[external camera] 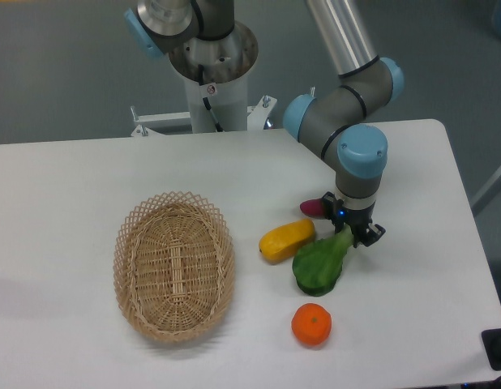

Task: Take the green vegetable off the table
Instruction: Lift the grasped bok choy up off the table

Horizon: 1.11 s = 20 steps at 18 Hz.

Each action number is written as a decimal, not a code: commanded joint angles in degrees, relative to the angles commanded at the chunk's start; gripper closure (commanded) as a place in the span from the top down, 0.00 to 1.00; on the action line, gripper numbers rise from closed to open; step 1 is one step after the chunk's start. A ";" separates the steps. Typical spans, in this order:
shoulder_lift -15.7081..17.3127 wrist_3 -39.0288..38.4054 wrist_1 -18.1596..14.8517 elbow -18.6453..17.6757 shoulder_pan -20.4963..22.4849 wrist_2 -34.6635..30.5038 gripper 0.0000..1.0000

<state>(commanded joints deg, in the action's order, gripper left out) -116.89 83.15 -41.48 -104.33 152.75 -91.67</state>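
Observation:
The green vegetable (pixel 319 265) lies on the white table (pixel 80 178) right of centre, with dark leaves toward the front and its pale stem pointing up-right. My gripper (pixel 353 230) points straight down over that stem end, and its fingers are drawn in against the stem. The leaves rest on the tabletop. The wrist hides the tip of the stem.
A yellow oblong vegetable (pixel 287 239) touches the green one on its left. An orange round fruit (pixel 311 324) sits just in front. A small magenta item (pixel 310 207) peeks out behind the gripper. A wicker basket (pixel 174 264) stands to the left, and the robot base (pixel 211 65) is at the back.

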 joint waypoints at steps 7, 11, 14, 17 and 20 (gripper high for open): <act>0.09 0.96 0.18 0.88 0.17 0.09 0.35; 0.70 1.14 0.26 0.97 0.44 0.35 0.33; 1.75 1.58 0.18 1.32 0.79 0.61 0.33; 3.24 1.76 -0.79 2.98 2.10 2.28 0.33; 5.79 2.55 -1.76 4.04 2.99 6.31 0.34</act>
<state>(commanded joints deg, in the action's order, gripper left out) -111.10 85.69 -43.24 -100.29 155.74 -85.36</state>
